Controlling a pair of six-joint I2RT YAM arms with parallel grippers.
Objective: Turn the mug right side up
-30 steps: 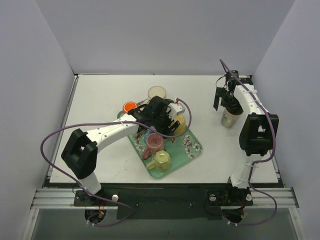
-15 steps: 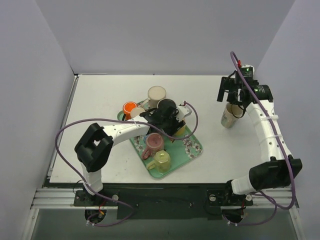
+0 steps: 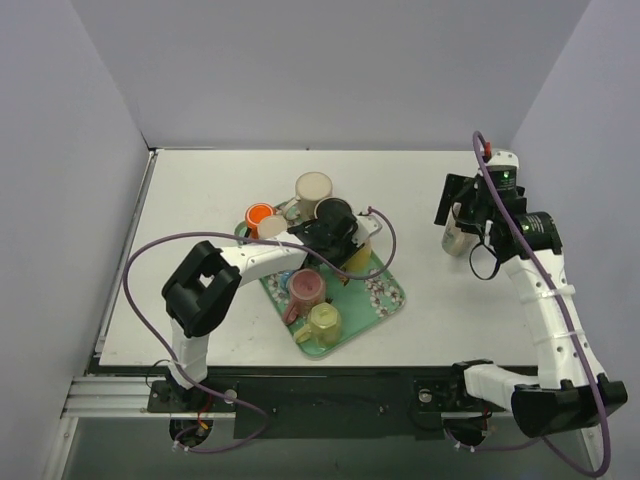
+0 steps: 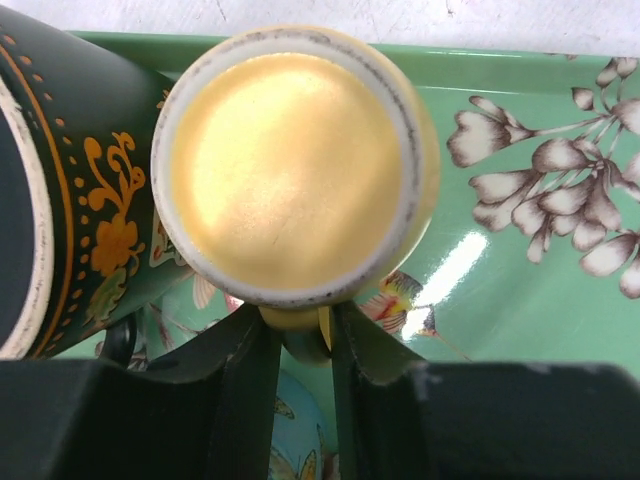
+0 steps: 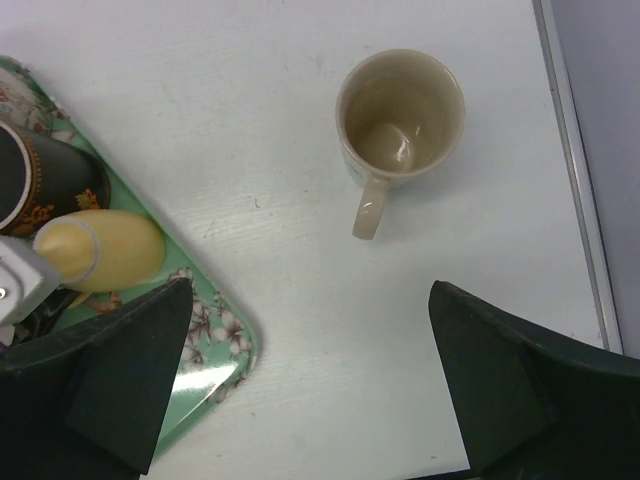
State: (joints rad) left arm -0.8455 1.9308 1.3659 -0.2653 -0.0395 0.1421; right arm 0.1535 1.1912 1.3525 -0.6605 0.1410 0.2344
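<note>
Your left gripper (image 4: 300,345) is clamped on the handle of the yellow mug (image 4: 285,165), which stands base-up on the green tray (image 4: 520,290) beside a dark mug (image 4: 60,190). Your right gripper (image 5: 310,350) is spread wide near an empty, upright beige mug (image 5: 400,115).

A green flower-patterned tray (image 3: 388,292) lies near the middle of the white table (image 3: 200,190). Toward the tray's far side a yellow ceramic mug (image 4: 290,160) sits bottom up, its handle between the fingers of the left gripper (image 4: 303,350). A dark ornamented mug (image 4: 70,200) stands just beside it. Nearer on the tray stands a pink mug (image 3: 307,285), and in front of that a pale yellow-green mug (image 3: 325,322). An orange cup (image 3: 259,213) and a beige cup (image 3: 313,186) sit at the tray's far left corner. A cream ceramic mug (image 5: 400,115) stands upright on the table, well right of the tray.
</note>
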